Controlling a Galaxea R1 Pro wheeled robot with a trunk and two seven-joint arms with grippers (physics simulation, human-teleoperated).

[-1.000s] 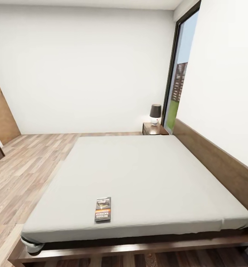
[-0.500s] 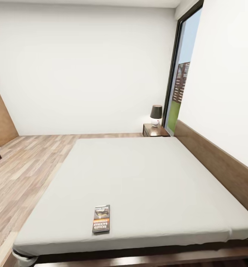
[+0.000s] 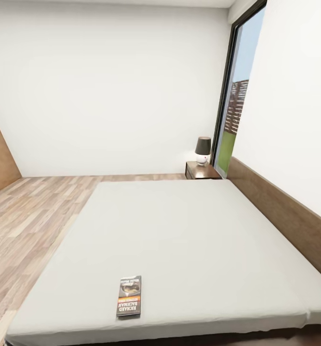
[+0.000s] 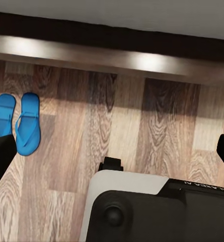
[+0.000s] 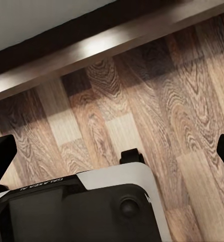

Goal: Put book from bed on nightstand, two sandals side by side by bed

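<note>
So the book (image 3: 129, 296) is lying flat near the bottom edge of the head view, left of centre, on the bed (image 3: 189, 230) close to its near edge. It looks like a thin paperback: light and a bit floppy, and the soft mattress under it will give. I'd guess pinching one long edge works better than pressing down from above, maybe after nudging it partly over the bed's edge.

In the wrist views, both the left tool (image 4: 112, 156) and the right tool (image 5: 112, 151) hang over the wood floor (image 5: 157, 116) with fingers spread wide, holding nothing. The two sandals (image 4: 18, 122) sit side by side at the left of the left wrist view, near the bed frame; they're probably rubbery and easy to grip.

Far back, right of centre in the head view, the nightstand (image 3: 202, 170) carries a lamp (image 3: 202, 149), beside the window (image 3: 237, 110).
</note>
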